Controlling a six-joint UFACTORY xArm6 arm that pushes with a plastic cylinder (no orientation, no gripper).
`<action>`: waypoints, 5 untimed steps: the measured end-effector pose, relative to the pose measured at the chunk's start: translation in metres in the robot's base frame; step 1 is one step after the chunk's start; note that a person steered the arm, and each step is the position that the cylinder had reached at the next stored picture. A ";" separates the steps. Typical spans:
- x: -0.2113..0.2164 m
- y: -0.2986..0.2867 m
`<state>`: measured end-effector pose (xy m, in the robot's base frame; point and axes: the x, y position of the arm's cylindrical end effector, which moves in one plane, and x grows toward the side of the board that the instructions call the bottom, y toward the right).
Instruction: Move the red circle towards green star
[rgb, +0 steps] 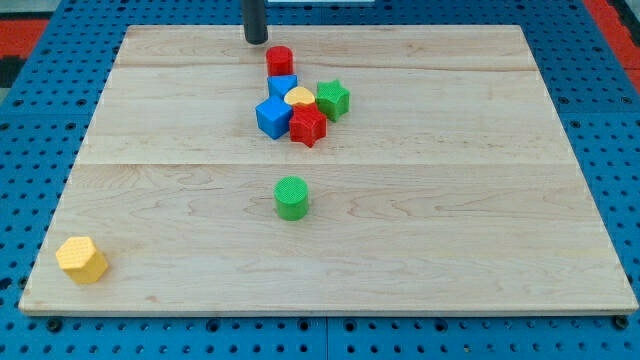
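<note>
The red circle (279, 60) is a short red cylinder near the view's top, at the top of a cluster. The green star (333, 99) sits lower right of it, at the cluster's right side. My tip (256, 40) is the dark rod's lower end, just up and left of the red circle, a small gap apart. Between circle and star lie a small blue block (282, 86) and a yellow heart-like block (299, 97).
A blue cube (272, 117) and a red star-like block (308, 127) complete the cluster. A green cylinder (291, 197) stands below the middle. A yellow hexagon block (81, 259) lies at the bottom left of the wooden board (480, 230).
</note>
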<state>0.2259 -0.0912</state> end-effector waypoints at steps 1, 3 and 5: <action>0.021 0.017; 0.028 0.075; 0.002 0.041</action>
<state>0.2275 -0.0502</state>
